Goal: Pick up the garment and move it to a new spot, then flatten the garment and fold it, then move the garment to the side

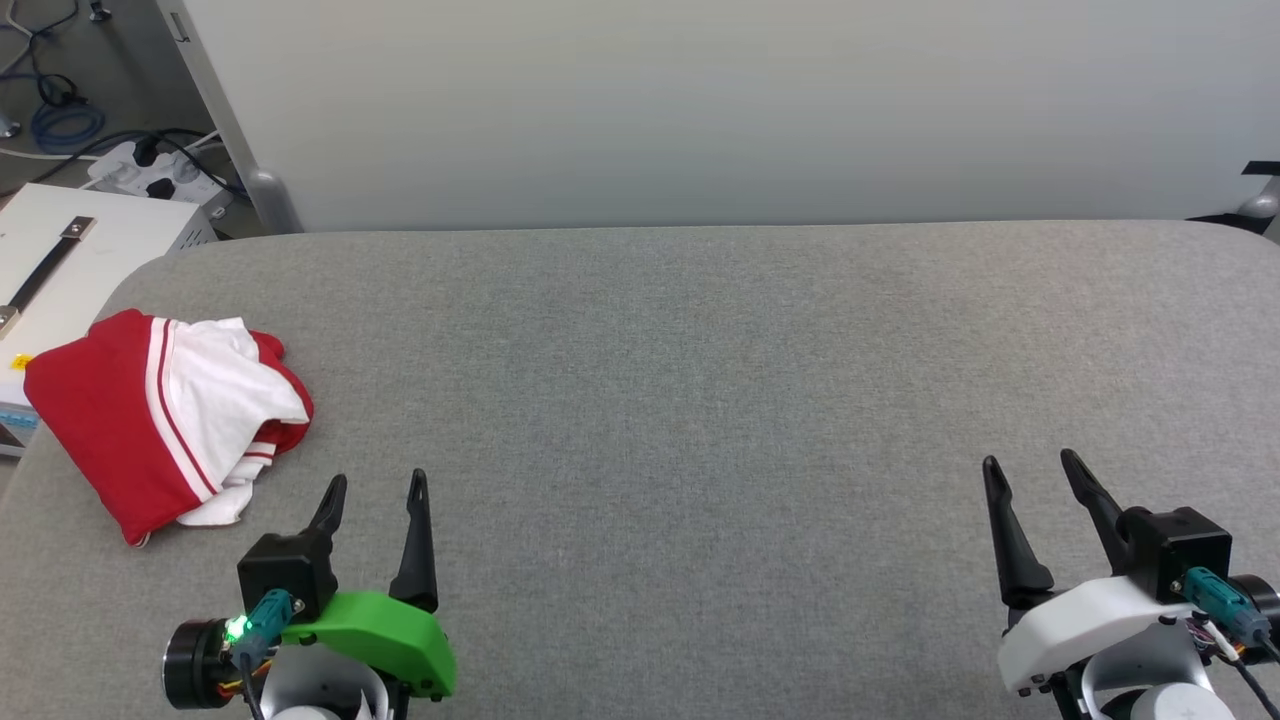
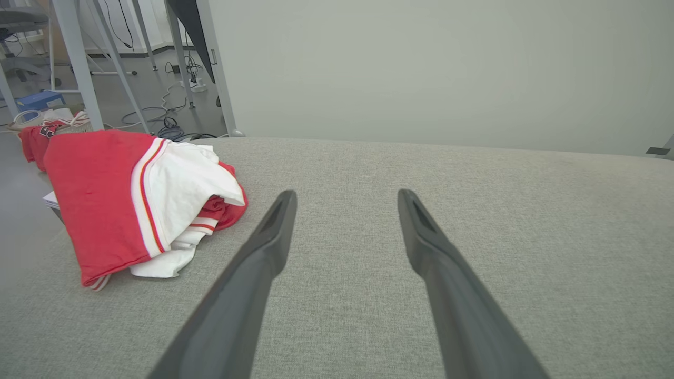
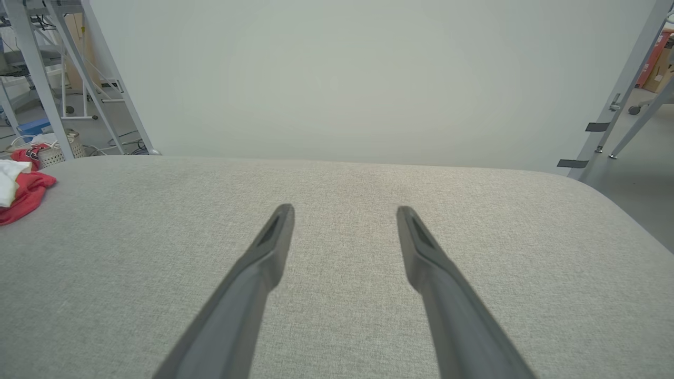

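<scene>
Left tool (image 1: 379, 478) spread wide, empty, near bunched garment (image 1: 150, 420); right tool (image 1: 1029, 459) likewise, well apart.

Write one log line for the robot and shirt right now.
garment: crumpled, left edge of table | left gripper: open, empty, near garment | right gripper: open, empty | stage: not picked up

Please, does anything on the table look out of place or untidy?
Yes: the garment lies crumpled at the table's left edge, white sleeve bunched on top, and seems to overhang that edge. The left gripper and right gripper are open, clear of it.
</scene>
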Motion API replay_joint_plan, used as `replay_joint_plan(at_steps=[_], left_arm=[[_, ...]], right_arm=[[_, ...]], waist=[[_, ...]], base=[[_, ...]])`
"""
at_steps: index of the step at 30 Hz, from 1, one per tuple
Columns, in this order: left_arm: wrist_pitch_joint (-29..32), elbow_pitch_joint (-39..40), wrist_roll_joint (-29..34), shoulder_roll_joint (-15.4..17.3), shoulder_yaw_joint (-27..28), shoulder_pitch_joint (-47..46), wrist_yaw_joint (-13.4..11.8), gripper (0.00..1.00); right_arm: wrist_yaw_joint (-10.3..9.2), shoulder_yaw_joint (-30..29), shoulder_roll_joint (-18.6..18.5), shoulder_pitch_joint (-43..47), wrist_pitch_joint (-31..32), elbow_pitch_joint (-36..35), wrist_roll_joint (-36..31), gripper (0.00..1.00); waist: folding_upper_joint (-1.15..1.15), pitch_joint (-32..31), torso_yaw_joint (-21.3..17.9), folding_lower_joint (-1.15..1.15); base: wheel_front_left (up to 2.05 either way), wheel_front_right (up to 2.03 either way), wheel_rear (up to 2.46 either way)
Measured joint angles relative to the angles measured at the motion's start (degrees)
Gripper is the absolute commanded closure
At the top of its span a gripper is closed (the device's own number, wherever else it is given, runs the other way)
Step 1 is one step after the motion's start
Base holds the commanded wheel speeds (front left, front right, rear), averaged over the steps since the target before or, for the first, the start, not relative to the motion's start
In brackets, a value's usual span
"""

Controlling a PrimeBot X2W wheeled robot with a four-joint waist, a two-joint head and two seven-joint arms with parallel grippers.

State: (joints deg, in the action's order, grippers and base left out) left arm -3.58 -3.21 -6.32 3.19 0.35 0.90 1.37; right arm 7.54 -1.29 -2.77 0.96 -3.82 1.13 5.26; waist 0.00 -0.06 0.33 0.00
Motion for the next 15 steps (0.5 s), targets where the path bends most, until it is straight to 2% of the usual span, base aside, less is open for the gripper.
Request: replay_joint_plan(at_steps=[15], left_arm=[[-1.96, -1.46, -1.92, 0.00, -0.01, 0.00, 0.75, 0.00]], right_arm=[[0.00, -0.37, 0.00, 0.00, -1.76, 0.67, 1.31, 0.00]], waist=[[0.00, -0.11, 0.23, 0.00]], base=[[0.00, 0.00, 0.00]])
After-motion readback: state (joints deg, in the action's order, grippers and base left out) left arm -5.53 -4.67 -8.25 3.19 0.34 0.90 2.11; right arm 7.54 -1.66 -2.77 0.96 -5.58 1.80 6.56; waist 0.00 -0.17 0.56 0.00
